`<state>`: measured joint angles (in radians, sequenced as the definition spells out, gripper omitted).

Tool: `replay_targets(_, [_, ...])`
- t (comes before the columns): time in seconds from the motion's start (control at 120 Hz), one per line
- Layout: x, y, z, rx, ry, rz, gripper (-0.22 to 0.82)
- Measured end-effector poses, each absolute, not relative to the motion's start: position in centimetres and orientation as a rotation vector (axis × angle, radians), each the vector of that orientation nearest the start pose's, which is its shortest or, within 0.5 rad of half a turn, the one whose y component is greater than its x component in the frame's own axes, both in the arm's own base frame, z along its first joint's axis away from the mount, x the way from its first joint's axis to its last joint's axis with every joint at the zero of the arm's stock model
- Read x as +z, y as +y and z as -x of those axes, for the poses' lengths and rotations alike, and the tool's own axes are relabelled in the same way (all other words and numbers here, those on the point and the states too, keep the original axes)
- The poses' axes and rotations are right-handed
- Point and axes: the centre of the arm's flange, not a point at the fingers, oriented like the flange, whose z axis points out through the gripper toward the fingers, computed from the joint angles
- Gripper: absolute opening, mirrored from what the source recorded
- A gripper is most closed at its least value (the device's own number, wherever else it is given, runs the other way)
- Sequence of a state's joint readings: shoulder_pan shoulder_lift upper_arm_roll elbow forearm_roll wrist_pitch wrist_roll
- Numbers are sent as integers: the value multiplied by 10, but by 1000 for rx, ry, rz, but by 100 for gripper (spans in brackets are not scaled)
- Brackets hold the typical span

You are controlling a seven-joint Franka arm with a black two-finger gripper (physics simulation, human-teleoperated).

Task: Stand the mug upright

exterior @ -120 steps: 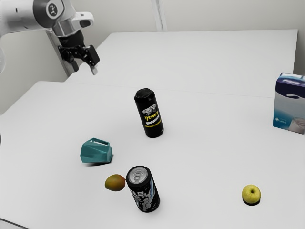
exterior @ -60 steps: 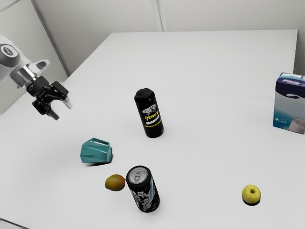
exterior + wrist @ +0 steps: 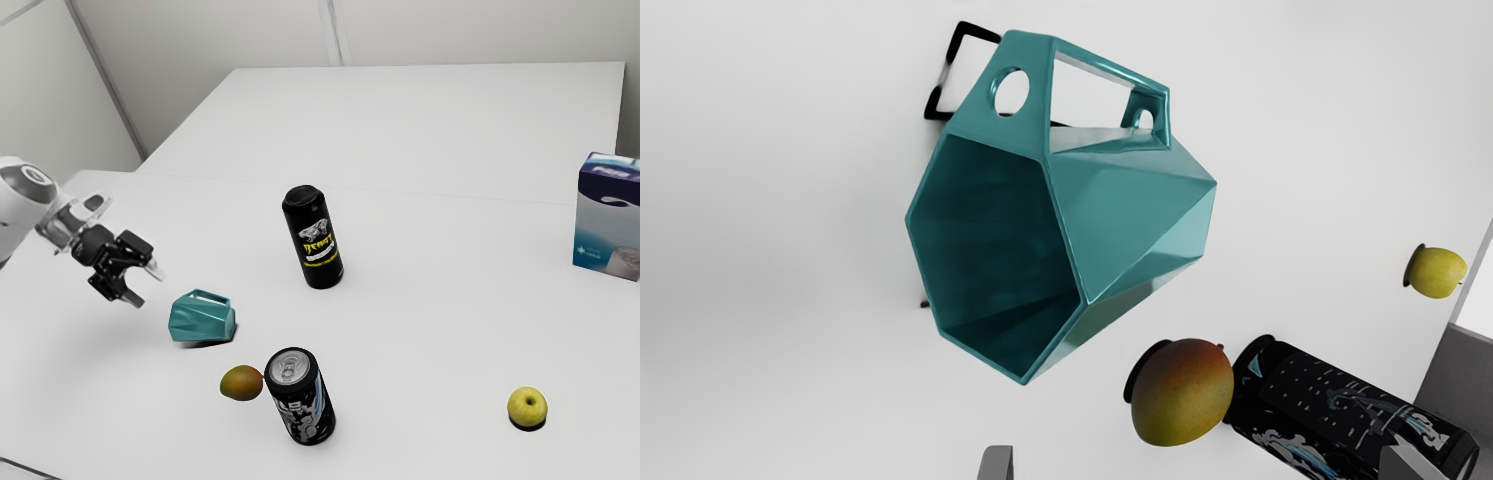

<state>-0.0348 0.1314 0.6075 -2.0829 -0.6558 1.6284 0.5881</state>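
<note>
1. Teal, glossy, faceted: the mug (image 3: 1133, 213) lies on its side on the white table (image 3: 420, 350). Its open mouth (image 3: 993, 253) faces toward the gripper (image 3: 145, 285), its base toward the exterior view's right. The handle (image 3: 1040, 80) is along its upper side in the exterior view.
2. End effector: released, the two fingers (image 3: 998, 463) spread wide. In the exterior view it is raised above the table, tilted down toward the mug, near its mouth side and apart from it.
3. The arm (image 3: 25, 205) enters at the exterior view's left edge.
4. The mango (image 3: 241, 383), red-orange shading to green, lies near the mug, between it and the patterned black can (image 3: 303, 405). The can is upright, silver lid on top. Mango and can sit very close; contact cannot be told.
5. The taller black can (image 3: 318, 245), yellow lettering on its side, stands upright beyond the mug, toward the exterior view's right.
6. The yellow apple (image 3: 527, 407) rests well apart from the mug, toward the exterior view's right.
7. The blue-and-white box (image 3: 608, 220) stands upright at the exterior view's right edge.
</note>
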Motion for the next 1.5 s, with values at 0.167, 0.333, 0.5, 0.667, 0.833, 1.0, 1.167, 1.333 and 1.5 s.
replay_targets(0.167, [317, 216, -469, -179, 259, -2338, 60])
replay_targets(0.333, [306, 211, -474, -128, 215, -2309, 60])
replay_targets(0.5, [295, 197, -478, -90, 179, -2264, 59])
replay_targets(0.667, [283, 185, -476, -64, 172, -2212, 50])
replay_targets(0.833, [287, 176, -479, -39, 149, -2187, 26])
replay_targets(1.0, [293, 170, -482, -26, 126, -2176, 3])
replay_targets(1.167, [299, 166, -484, -20, 109, -2170, -10])
replay_targets(1.333, [303, 162, -487, -22, 97, -2171, -14])
replay_targets(1.5, [328, 156, -489, 3, 55, -2184, -15])
